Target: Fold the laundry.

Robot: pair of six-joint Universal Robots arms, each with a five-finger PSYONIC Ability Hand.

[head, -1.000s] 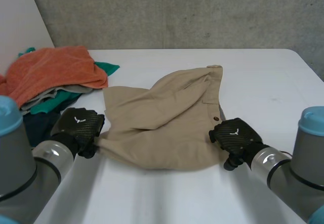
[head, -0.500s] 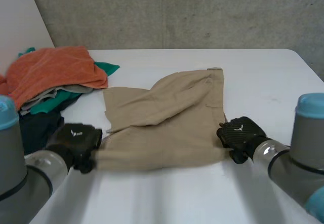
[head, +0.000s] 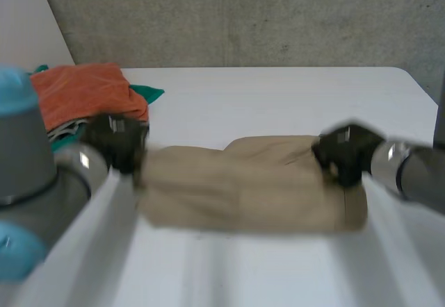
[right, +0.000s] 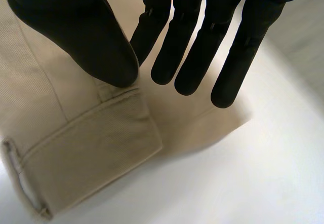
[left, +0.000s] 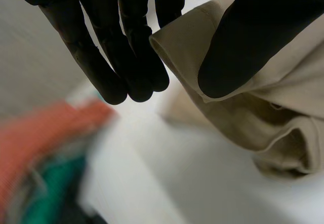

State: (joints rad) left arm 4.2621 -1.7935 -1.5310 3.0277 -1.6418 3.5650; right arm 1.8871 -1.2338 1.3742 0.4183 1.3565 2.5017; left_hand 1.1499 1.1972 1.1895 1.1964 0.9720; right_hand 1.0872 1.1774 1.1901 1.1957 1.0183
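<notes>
A beige pair of shorts (head: 250, 185) hangs between my hands over the white table (head: 278, 92), bunched into a long band. My left hand (head: 115, 140) is raised at its left end. In the left wrist view this hand (left: 253, 36) pinches a hemmed edge of the shorts (left: 243, 117) between thumb and fingers. My right hand (head: 344, 151) is raised at the right end. In the right wrist view its thumb (right: 76, 26) presses a waistband corner with a belt loop (right: 76, 153) against its straight fingers.
A laundry pile sits at the table's back left: an orange towel (head: 83, 95) on top and green cloth (head: 149, 93) beneath. The orange and green pile (left: 35, 153) lies beyond my left hand's fingertips. A concrete wall stands behind the table.
My right hand has closed on the shorts' near right corner. Both hands have risen and moved away from me, carrying the near edge over the rest of the shorts.
</notes>
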